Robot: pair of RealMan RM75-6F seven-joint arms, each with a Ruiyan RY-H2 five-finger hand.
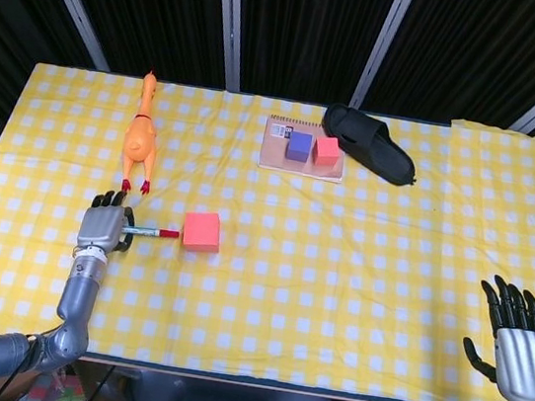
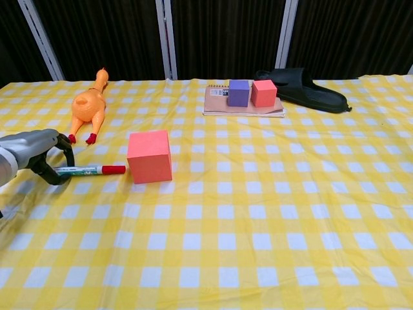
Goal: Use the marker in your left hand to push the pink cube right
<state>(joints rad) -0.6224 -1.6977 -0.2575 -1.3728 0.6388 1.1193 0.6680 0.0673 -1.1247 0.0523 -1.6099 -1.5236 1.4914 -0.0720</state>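
Left robot hand (image 1: 102, 225) at lower left of the head view, fingers curled round the white barrel of the marker (image 2: 90, 170); red cap aimed at the pink cube (image 2: 150, 156), just short of its left face; cube left of centre on the yellow-checked worktop (image 1: 358, 263). Right robot hand (image 1: 516, 345) in the lower right corner, fingers spread, holding nothing. Rubber chicken (image 1: 141, 135) above the left hand; notebook (image 1: 284, 155) at upper centre bearing a purple cube (image 1: 299, 145) and small red cube (image 1: 326, 149); black slipper (image 1: 367, 143) beside it.
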